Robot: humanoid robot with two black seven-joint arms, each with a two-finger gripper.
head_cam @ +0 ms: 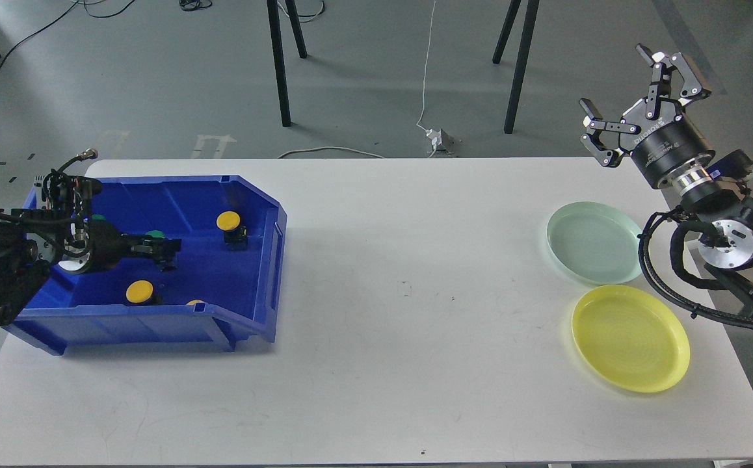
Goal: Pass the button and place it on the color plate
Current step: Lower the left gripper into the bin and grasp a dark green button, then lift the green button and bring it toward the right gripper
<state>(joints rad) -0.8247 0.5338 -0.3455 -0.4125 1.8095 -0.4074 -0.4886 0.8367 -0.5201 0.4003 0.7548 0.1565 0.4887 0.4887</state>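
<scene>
Head view shows the left gripper (167,250) reaching inside the blue bin (256,273), its dark fingers hard to separate, so I cannot tell whether they are spread or pinching. A green button (154,234) sits right against it. One yellow button (228,221) lies just beyond the tip, another yellow button (139,292) below it. The right gripper (630,91) hangs raised with fingers spread wide and bare; beneath it on the white table (376,325) lie the pale green plate (594,242) and the yellow plate (630,338).
</scene>
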